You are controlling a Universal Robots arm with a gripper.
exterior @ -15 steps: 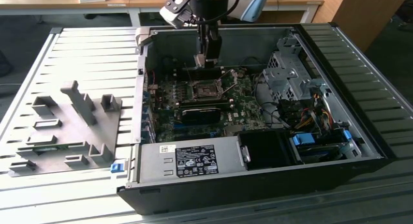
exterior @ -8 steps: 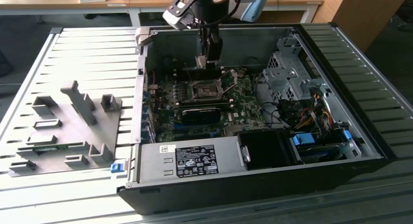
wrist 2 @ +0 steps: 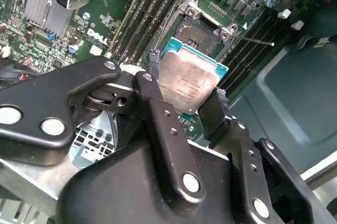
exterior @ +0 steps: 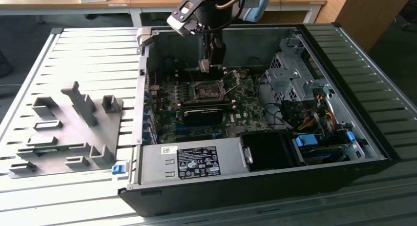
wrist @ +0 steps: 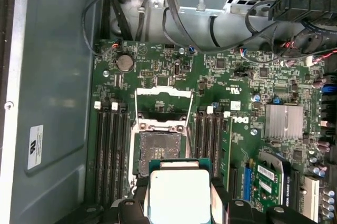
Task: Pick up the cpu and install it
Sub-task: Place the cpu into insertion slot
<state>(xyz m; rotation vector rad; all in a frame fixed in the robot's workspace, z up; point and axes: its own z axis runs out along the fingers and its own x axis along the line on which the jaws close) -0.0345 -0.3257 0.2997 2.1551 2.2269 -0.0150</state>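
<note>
Gripper [exterior: 204, 66] is inside the open computer case [exterior: 260, 192], above the motherboard [exterior: 241, 113]; the arm comes down from the top edge of the exterior view.

Jaws are closed on the cpu [wrist 2: 190, 83] — one black finger [wrist 2: 151, 97] on each of two opposite edges. Its silver metal top faces the camera in both wrist views. The green border of the chip shows along the free edges.

The cpu [wrist: 179, 195] is held in the air, clear of the board and not seated.

Socket [wrist: 158, 150] is bare. Its metal load plate [wrist: 162, 93] is swung open, lying on the side away from the chip. In the first wrist view the cpu overlaps the near edge of the socket, not centred over it. In the exterior view the gripper tip hangs near the socket [exterior: 210, 92], apart from it.

Surroundings:
- Memory slots [wrist: 110, 150] flank the socket on both sides.
- A finned heatsink [wrist: 284, 121] sits further along the board.
- A black card [exterior: 205, 113] lies just beside the socket, towards the power supply [exterior: 189, 162].
- Grey fixture blocks [exterior: 65, 128] stand on the slatted table [exterior: 85, 55] at the exterior view's left of the case — well apart from the gripper.
</note>
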